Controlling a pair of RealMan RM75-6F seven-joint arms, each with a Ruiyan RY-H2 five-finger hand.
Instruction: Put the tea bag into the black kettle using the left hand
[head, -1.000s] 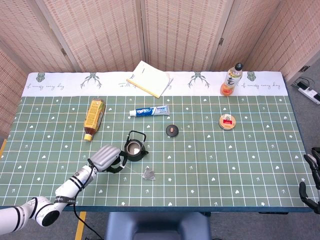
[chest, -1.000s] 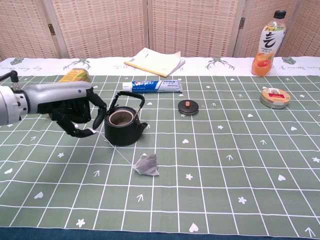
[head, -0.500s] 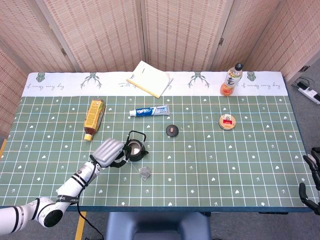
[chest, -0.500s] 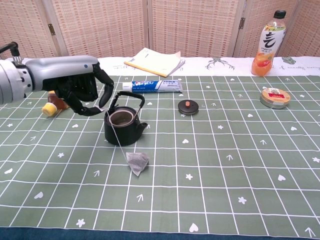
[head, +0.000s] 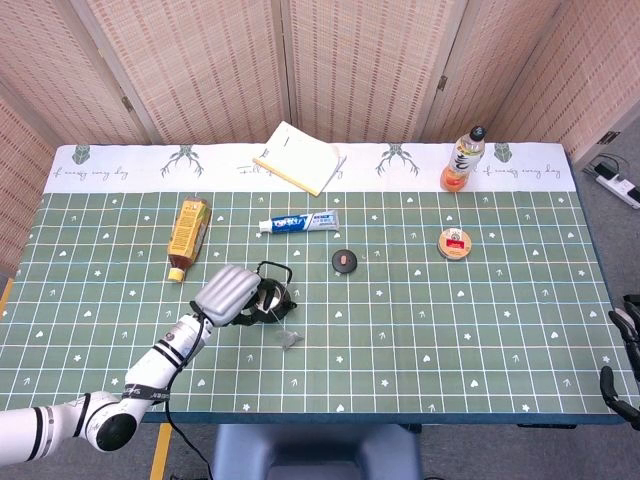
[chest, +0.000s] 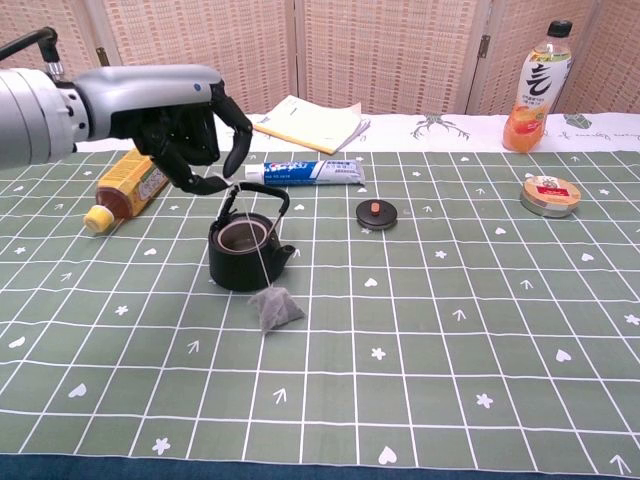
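The black kettle (chest: 243, 255) stands open on the green cloth, its lid (chest: 374, 214) lying apart to the right. My left hand (chest: 190, 130) hovers above and just left of the kettle, pinching the tea bag's string. The grey tea bag (chest: 275, 308) dangles on that string just in front of the kettle, at or barely above the cloth. In the head view the left hand (head: 229, 293) covers part of the kettle (head: 272, 297), with the tea bag (head: 291, 338) below it. Only my right hand's fingertips (head: 625, 380) show at the table's right edge.
A lying tea bottle (chest: 128, 187) is left of the kettle, a toothpaste tube (chest: 304, 173) and a notebook (chest: 310, 123) are behind it. An orange drink bottle (chest: 537, 87) and a round tin (chest: 550, 195) stand at the right.
My left hand has risen and moved right, from beside the kettle to above it. The tea bag was lifted off the cloth and swung closer to the kettle.
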